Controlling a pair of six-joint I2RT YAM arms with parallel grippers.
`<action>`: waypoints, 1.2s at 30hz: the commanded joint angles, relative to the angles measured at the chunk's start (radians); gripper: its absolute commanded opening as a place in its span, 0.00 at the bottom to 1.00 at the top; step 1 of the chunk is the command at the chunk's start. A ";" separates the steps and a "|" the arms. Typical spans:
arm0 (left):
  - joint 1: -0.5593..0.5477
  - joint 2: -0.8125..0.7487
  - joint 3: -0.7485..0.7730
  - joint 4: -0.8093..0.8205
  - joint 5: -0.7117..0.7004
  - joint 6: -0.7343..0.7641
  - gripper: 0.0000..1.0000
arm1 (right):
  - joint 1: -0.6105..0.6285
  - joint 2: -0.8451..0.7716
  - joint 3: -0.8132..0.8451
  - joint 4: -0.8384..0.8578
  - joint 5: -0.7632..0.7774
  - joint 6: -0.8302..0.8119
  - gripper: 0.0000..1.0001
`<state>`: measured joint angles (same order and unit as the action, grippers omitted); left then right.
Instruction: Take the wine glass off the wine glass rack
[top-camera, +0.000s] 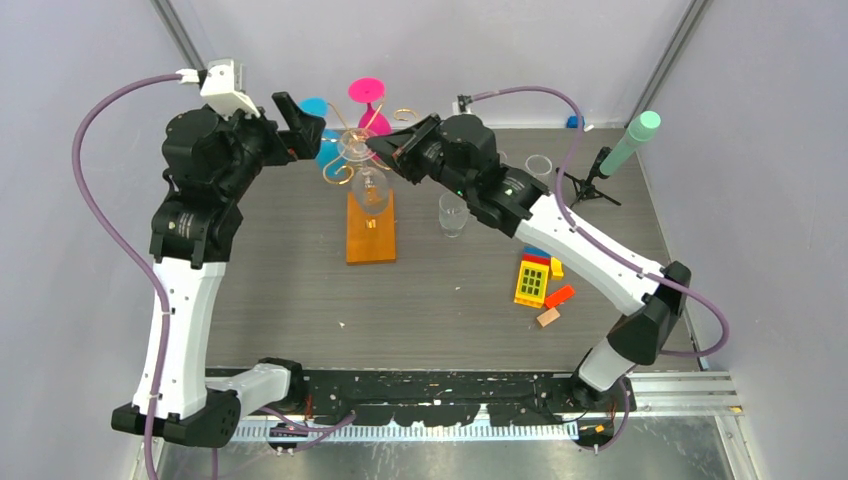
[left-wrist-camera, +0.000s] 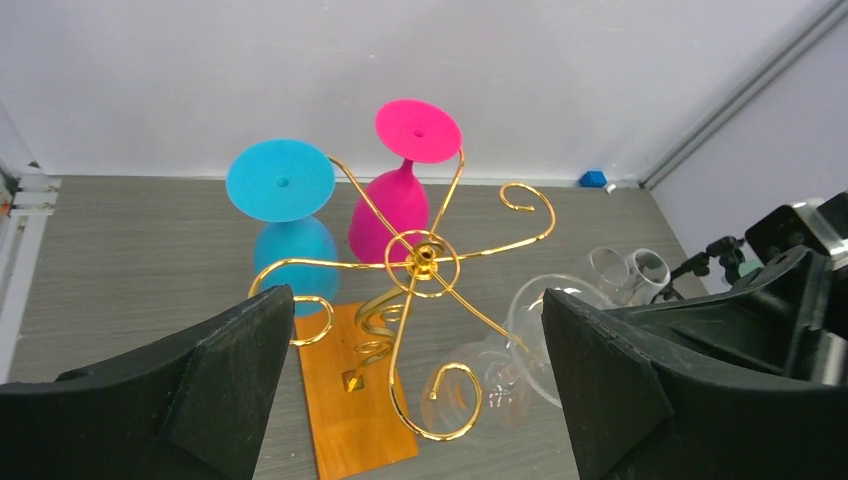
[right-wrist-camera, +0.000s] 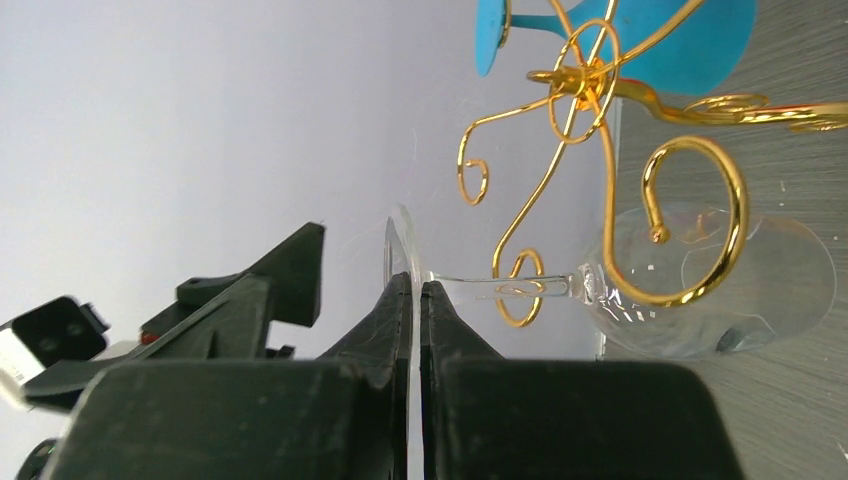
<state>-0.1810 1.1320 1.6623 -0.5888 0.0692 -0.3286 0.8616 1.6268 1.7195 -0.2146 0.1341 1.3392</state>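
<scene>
The gold wire rack (top-camera: 352, 150) stands on its orange-brown wooden base (top-camera: 371, 238) at the back middle of the table. A clear wine glass (top-camera: 369, 186) hangs upside down from a front arm. My right gripper (top-camera: 381, 146) is shut on the thin foot disc of this glass (right-wrist-camera: 398, 250); its stem (right-wrist-camera: 480, 288) and bowl (right-wrist-camera: 770, 290) lie among the scroll arms. My left gripper (top-camera: 305, 128) is open and empty just left of the rack. In the left wrist view the rack (left-wrist-camera: 422, 262) and the clear glass (left-wrist-camera: 495, 385) show between the wide-open fingers (left-wrist-camera: 225, 370).
A pink glass (top-camera: 369, 98) and a blue glass (top-camera: 318, 128) hang on the rack's back arms. Two clear tumblers (top-camera: 453, 213) (top-camera: 540, 165) stand to the right. A black tripod with a mint-green tip (top-camera: 630, 145) is at the far right. Toy bricks (top-camera: 536, 280) lie nearer.
</scene>
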 joint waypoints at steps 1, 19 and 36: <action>0.006 -0.012 0.016 0.008 0.102 0.042 0.97 | -0.003 -0.105 -0.021 0.057 -0.006 0.051 0.00; 0.006 -0.243 -0.390 0.336 0.673 -0.130 0.92 | -0.003 -0.319 -0.151 -0.050 -0.121 0.218 0.00; -0.048 -0.196 -0.637 0.804 1.063 -0.435 0.74 | 0.020 -0.416 -0.301 0.054 -0.191 0.279 0.00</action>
<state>-0.1978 0.9642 1.0515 0.0593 1.0180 -0.7094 0.8646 1.2785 1.4284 -0.2901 -0.0608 1.5814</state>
